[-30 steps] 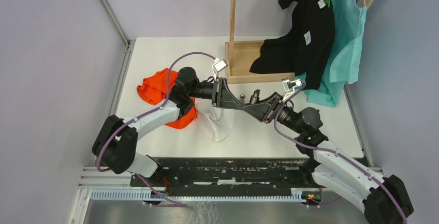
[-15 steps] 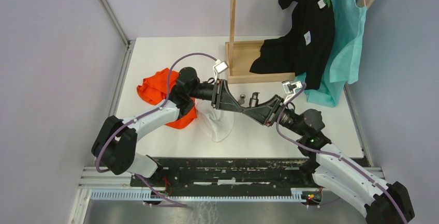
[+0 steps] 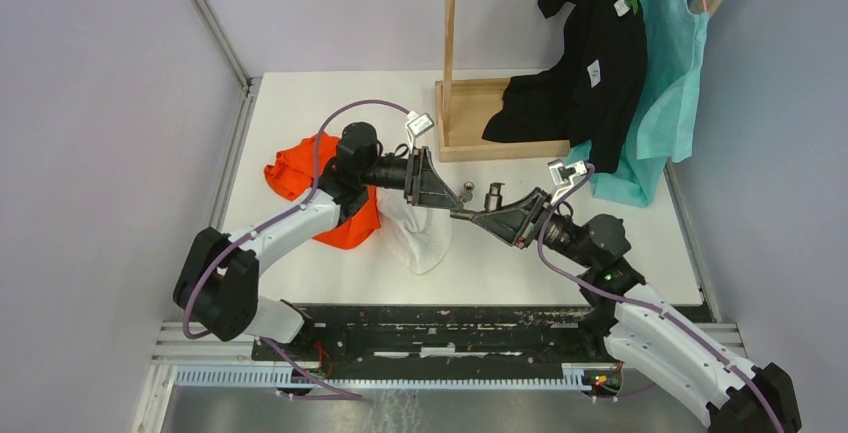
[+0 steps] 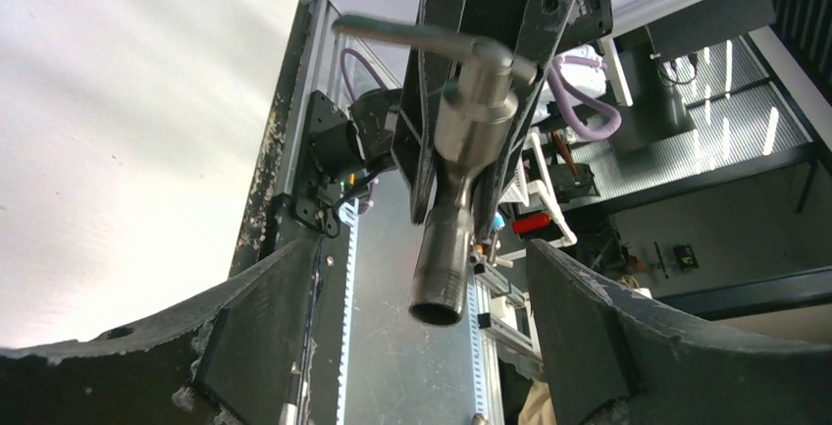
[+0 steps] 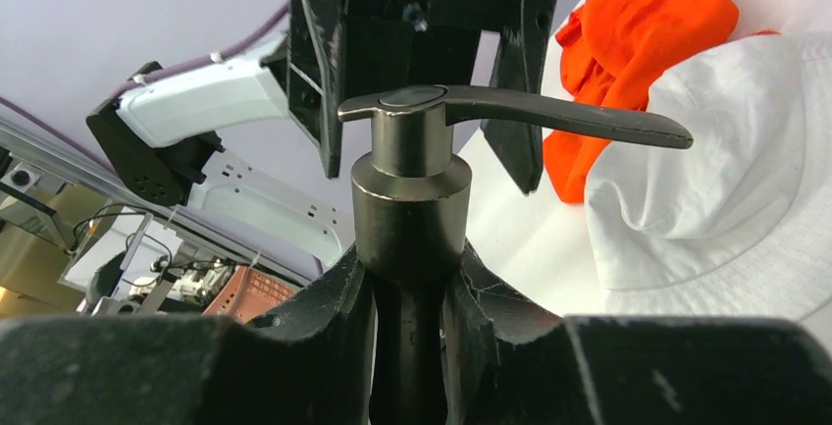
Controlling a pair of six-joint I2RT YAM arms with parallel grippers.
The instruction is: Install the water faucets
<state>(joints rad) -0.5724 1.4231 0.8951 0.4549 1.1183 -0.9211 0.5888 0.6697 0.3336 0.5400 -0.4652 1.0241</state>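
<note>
A grey metal water faucet (image 5: 412, 189) with a flat lever handle (image 5: 549, 116) stands upright in my right gripper (image 5: 412, 346), which is shut on its thin stem. From above, the faucet (image 3: 492, 196) sits over the table's middle at my right gripper (image 3: 480, 215). My left gripper (image 3: 445, 193) faces it from the left, open, with the faucet's open end between its fingers. In the left wrist view the faucet (image 4: 461, 150) points its threaded open end down and towards the camera, between the fingers of my left gripper (image 4: 422, 346).
An orange cloth (image 3: 305, 178) and a white hat (image 3: 420, 233) lie under the left arm. A wooden stand (image 3: 470, 123) is at the back. A black shirt (image 3: 590, 63) and a teal garment (image 3: 665, 83) hang at the back right.
My left gripper has opened and let go of the faucet. My right gripper has sunk slightly towards the near side, still holding the faucet.
</note>
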